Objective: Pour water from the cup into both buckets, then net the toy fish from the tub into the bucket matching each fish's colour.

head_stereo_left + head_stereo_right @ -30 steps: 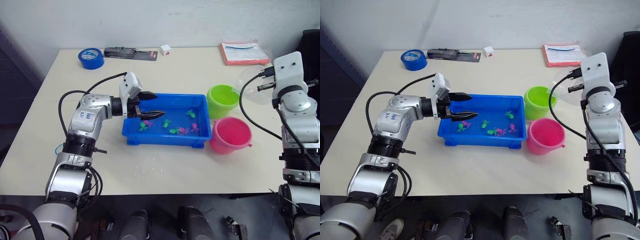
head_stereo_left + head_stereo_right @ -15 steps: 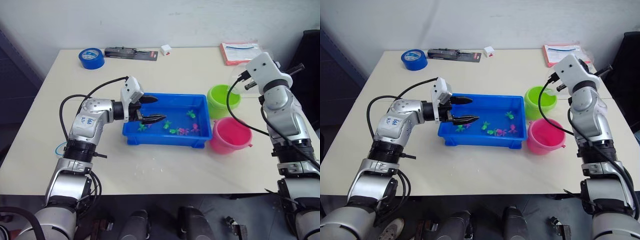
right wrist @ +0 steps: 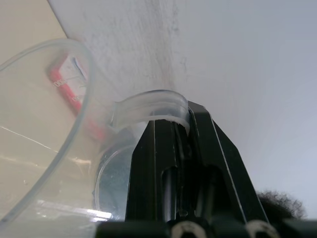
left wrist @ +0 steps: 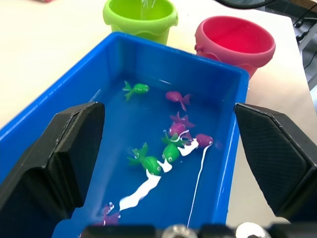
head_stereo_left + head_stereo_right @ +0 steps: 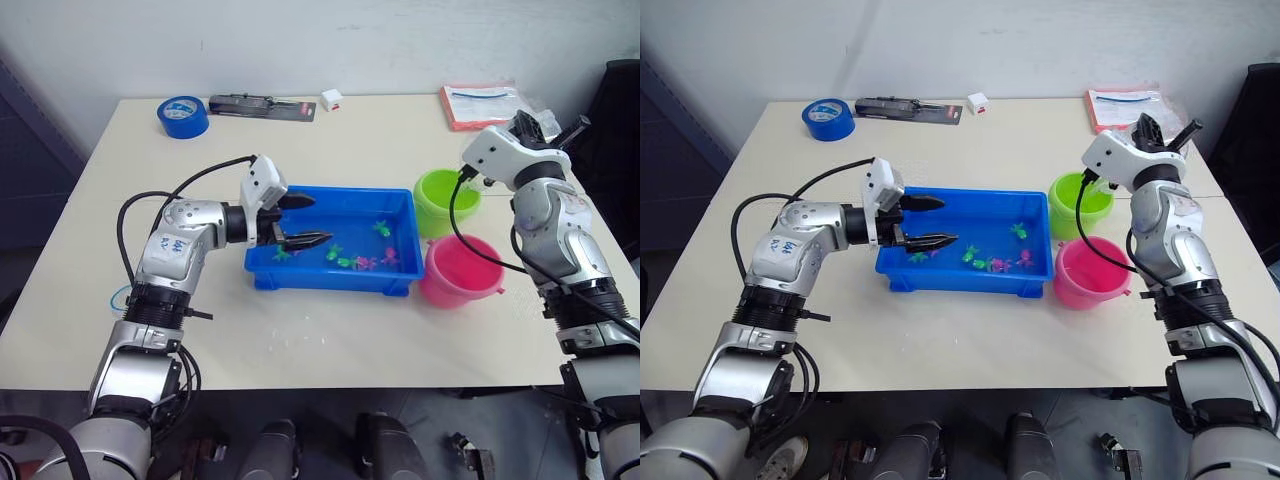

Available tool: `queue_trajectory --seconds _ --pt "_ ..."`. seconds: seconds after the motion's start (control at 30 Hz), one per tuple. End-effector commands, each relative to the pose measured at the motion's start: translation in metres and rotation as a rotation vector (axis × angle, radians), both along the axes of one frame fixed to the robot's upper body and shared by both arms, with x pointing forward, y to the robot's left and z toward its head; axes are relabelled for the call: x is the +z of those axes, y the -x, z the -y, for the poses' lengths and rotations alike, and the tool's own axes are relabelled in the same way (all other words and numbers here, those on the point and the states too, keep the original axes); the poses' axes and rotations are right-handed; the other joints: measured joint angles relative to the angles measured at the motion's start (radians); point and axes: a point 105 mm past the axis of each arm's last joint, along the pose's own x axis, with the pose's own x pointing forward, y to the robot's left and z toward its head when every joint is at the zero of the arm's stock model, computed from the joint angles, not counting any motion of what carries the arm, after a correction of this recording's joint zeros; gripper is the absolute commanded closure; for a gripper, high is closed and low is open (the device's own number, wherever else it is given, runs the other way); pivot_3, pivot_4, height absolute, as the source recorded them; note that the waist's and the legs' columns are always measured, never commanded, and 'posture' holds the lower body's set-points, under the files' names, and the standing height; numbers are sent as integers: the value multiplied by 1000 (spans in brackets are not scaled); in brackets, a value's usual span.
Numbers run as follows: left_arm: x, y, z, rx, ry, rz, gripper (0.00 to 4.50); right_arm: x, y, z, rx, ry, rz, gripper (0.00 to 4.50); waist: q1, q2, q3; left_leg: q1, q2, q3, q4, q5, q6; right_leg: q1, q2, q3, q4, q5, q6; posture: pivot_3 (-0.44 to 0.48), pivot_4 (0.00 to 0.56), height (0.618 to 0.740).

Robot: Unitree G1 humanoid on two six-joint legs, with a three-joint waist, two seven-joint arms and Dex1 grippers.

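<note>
From the left eye view, the right tool (image 5: 528,128) sits at about 1 o'clock on the table (image 5: 330,330). It is above and just behind the green bucket (image 5: 446,199). The clear cup (image 5: 535,118) is hard to see here. The pink bucket (image 5: 459,270) stands just in front of the green one, touching the blue tub (image 5: 335,275) on its 3 o'clock side. The left tool (image 5: 297,222) hangs over the tub's 9 o'clock end, with its two black fingers (image 5: 306,239) spread apart and nothing between them.

From the right eye view, the toy fish (image 5: 992,262) lie in a bunch near the front of the tub, at about 5 o'clock inside it. A blue tape roll (image 5: 827,118) lies far back at 11 o'clock, and a pink pad (image 5: 1127,107) at 1 o'clock.

From the left wrist view, green and pink fish float in the water between the wide-open fingers. A thin stream of water (image 4: 147,5) seems to fall into the green bucket.

From the right wrist view, the right tool's fingers are squeezed shut on the cup's handle (image 3: 148,110). The cup is tipped over on its side.

What could go wrong: the cup's spout is clear and hard to place, so the water might miss the small green bucket and land on the table. If the cup tips too fast, water could splash out. The pink bucket needs water too, so none should be wasted.
</note>
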Motion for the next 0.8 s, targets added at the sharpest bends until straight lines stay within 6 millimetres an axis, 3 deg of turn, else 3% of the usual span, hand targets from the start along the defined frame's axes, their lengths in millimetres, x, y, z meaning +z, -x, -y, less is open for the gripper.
queue_trajectory --seconds 0.03,0.37,0.53,0.67,0.8 --pt "13 4 -2 -2 1 54 0 24 4 -4 7 69 83 3843 -1 0 0 0 0 0 0 0 0 0 0 0 0 0 0 0 150 737" --pt "12 6 -5 5 -7 52 0 22 2 -6 16 47 89 3843 -1 0 0 0 0 0 0 0 0 0 0 0 0 0 0 0 150 737" --pt "15 9 -5 -10 8 47 0 11 0 23 -24 -335 77 3843 0 0 0 0 0 0 0 0 0 0 0 0 0 0 0 0 150 737" --pt "18 13 -6 -25 21 36 0 4 2 38 -28 -513 66 3843 0 0 0 0 0 0 0 0 0 0 0 0 0 0 0 0 150 737" --pt "21 16 -5 -54 41 23 0 -6 12 64 -10 -879 68 3843 -1 0 0 0 1 -1 0 0 0 0 0 0 0 0 0 0 150 737"
